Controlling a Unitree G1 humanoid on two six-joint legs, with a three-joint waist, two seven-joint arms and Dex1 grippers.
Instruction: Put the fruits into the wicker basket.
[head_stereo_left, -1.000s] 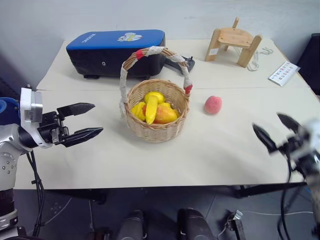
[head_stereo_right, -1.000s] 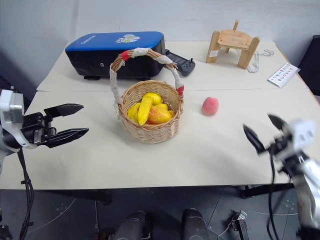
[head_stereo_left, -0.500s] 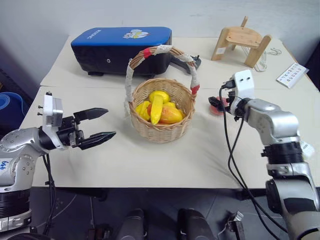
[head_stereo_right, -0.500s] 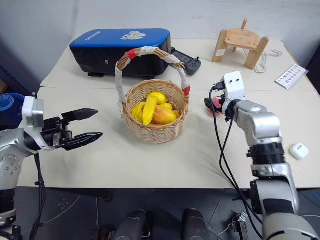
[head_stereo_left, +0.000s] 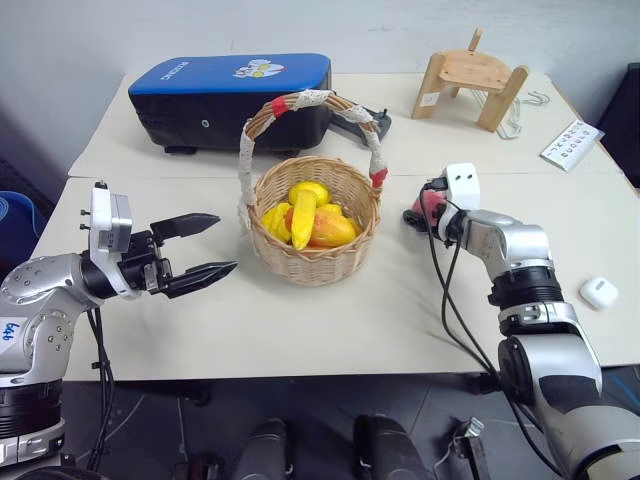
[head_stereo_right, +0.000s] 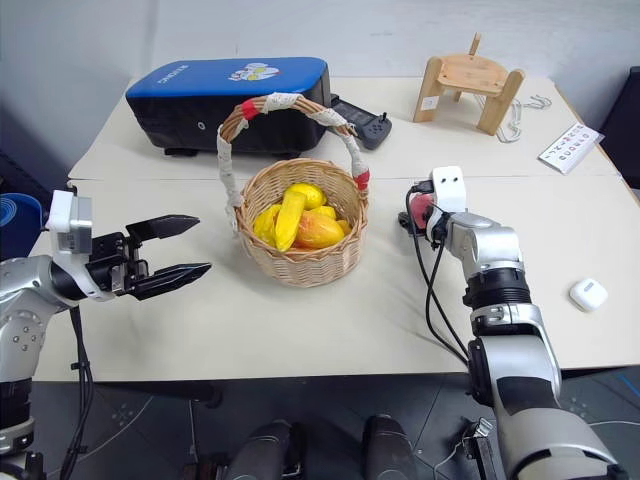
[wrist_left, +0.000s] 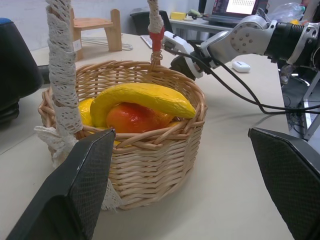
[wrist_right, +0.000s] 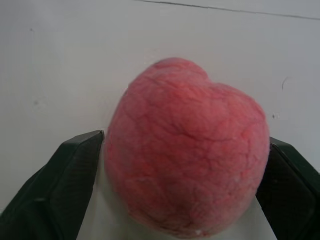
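Note:
The wicker basket (head_stereo_left: 315, 268) stands mid-table with its taped handle arching over it. A yellow banana (head_stereo_left: 303, 216), an orange-red mango (head_stereo_left: 331, 229) and yellow pieces (head_stereo_left: 273, 216) lie inside. To its right the pink-red peach (wrist_right: 185, 150) rests on the table, and my right gripper (head_stereo_left: 421, 209) is still open around it, one black finger (wrist_right: 70, 180) at each side. Left of the basket, apart from it, my left gripper (head_stereo_left: 226, 242) hovers open and points at the basket, its fingers (wrist_left: 75, 190) empty.
A blue-and-black case (head_stereo_left: 235, 95) and a black controller (head_stereo_left: 362, 122) lie behind the basket. A small wooden stool (head_stereo_left: 470, 75) and a white card (head_stereo_left: 570, 143) sit at the back right. A small white rounded case (head_stereo_left: 598, 291) lies near the right front edge.
My right arm swung in from the table's right front edge to the peach, and its open fingers went around it. The left gripper stayed open and about where it was.

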